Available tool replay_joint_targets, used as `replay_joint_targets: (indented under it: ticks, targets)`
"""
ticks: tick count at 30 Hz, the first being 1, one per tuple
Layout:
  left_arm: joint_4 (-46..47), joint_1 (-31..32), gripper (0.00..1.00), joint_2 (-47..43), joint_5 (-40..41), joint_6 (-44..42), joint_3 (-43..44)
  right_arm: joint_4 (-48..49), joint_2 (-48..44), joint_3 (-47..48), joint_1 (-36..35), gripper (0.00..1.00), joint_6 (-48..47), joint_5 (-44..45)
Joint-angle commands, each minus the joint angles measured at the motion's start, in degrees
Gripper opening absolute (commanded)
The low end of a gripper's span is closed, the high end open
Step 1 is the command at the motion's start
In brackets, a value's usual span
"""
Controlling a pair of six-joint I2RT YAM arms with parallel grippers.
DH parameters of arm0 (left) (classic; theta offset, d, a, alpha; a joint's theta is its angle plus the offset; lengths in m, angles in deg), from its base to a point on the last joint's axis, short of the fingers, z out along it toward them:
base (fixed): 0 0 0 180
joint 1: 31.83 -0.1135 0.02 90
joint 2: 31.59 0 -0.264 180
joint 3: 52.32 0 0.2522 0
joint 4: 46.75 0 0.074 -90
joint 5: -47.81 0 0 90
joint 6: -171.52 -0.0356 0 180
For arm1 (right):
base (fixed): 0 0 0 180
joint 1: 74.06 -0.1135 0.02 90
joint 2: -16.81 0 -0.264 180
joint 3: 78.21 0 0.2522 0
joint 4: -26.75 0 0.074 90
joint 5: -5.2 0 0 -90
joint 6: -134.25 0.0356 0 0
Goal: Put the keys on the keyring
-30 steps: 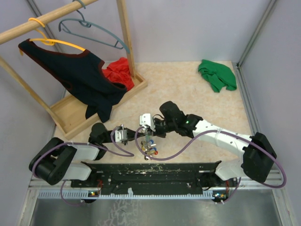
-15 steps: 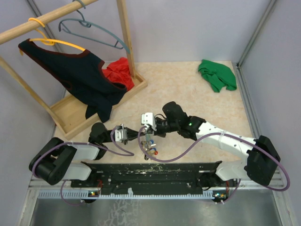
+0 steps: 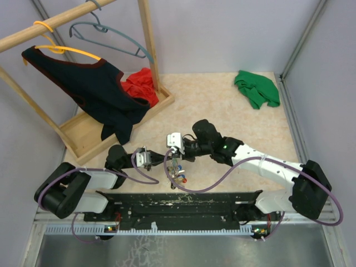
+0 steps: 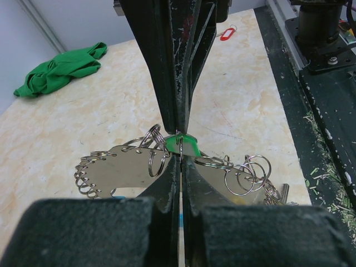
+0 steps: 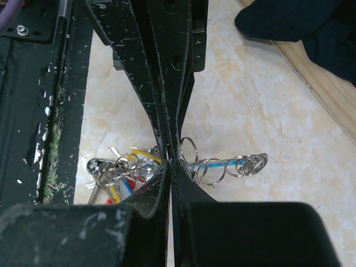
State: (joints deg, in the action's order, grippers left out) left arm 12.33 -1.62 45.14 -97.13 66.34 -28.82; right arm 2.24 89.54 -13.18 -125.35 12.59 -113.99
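Observation:
Both grippers meet tip to tip low over the table in front of the base rail. My left gripper (image 3: pixel 164 158) (image 4: pixel 179 151) is shut on a thin ring carrying the green key (image 4: pixel 189 145). The right gripper (image 3: pixel 177 154) (image 5: pixel 168 158) is shut on the keyring (image 5: pixel 222 165), a silvery coiled loop with a light-blue segment. Its cluster of blue, yellow and red tags (image 5: pixel 119 173) (image 3: pixel 178 176) hangs and rests below the fingertips. A red key (image 4: pixel 225 34) lies on the table beside the rail, beyond the right gripper's fingers.
A green cloth (image 3: pixel 256 88) (image 4: pixel 58 65) lies at the far right corner. A wooden clothes rack (image 3: pixel 119 125) with a dark garment (image 3: pixel 89 89), a red cloth (image 3: pixel 140 84) and hangers stands at the far left. The black base rail (image 3: pixel 183 201) runs along the near edge.
The right arm shifted a little to the right and its elbow sank, mostly in the first half second. Both grippers stayed shut together at the keyring.

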Motion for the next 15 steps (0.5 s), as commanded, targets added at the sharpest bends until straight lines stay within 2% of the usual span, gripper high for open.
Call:
replay_joint_targets:
  ticks: [1, 9, 15]
  targets:
    - [2.1, -0.1, 0.00, -1.0, 0.3, 0.4, 1.1, 0.8, 0.6, 1.3, -0.8, 0.00, 0.6, -3.7]
    - [3.4, 0.0, 0.00, -0.7, -0.3, 1.0, 0.9, 0.7, 3.0, 2.3, -0.8, 0.00, 0.8, -5.5]
    - [2.9, -0.1, 0.00, -1.4, 3.1, 3.7, 1.2, -1.8, 2.3, 2.4, -0.8, 0.00, -1.2, -4.5]
